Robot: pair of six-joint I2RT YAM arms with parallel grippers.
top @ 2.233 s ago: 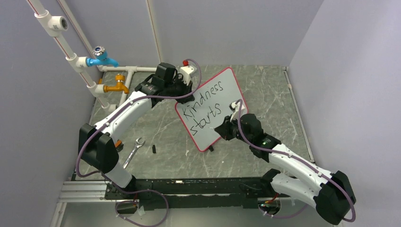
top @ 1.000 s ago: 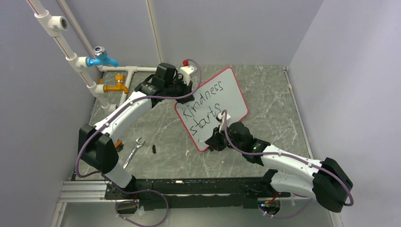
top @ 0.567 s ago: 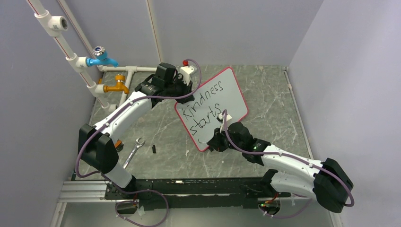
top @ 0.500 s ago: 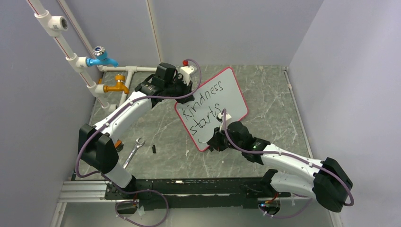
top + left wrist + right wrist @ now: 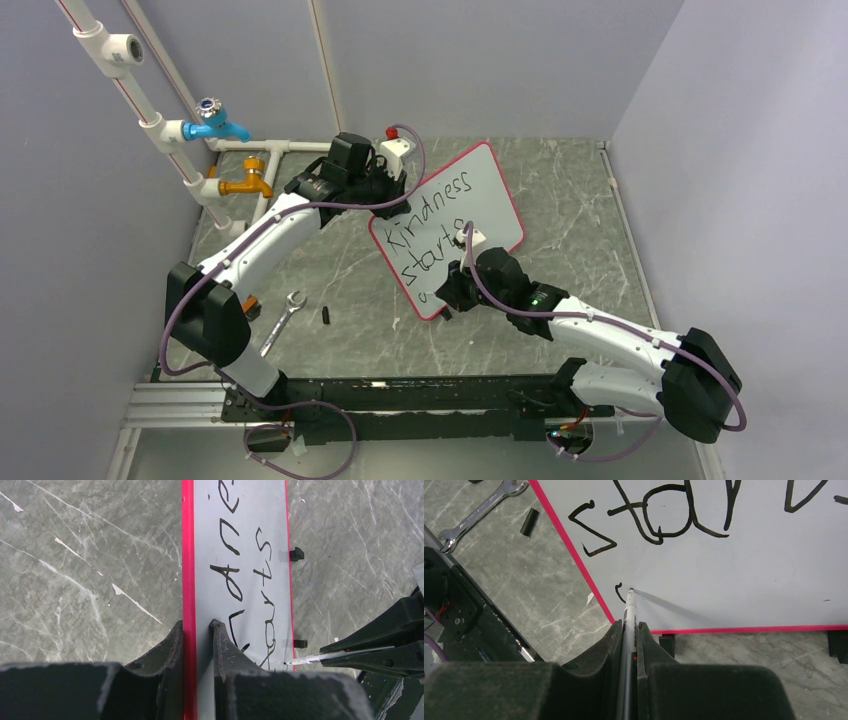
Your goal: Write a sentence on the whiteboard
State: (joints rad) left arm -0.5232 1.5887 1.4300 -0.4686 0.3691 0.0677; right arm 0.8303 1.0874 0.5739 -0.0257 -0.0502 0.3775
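Grey marble tabletop (image 5: 335,280) | red-rimmed white whiteboard (image 5: 485,195) is set diagonally, rim clamped by left gripper (image 5: 196,626) | slim white marker (image 5: 630,602) is pinched by right gripper (image 5: 628,625), tip on board

A grey-green marbled worktop (image 5: 570,190) sits boxed by plain lavender walls (image 5: 480,60) at nine, twelve and three o'clock. White pipes (image 5: 130,85) with a blue tap (image 5: 218,124) and an orange tap (image 5: 246,184) stand at ten o'clock. Light falls evenly.

White whiteboard (image 5: 492,196), red rim, black sentence (image 5: 430,226); table (image 5: 575,205) grey with white veins.
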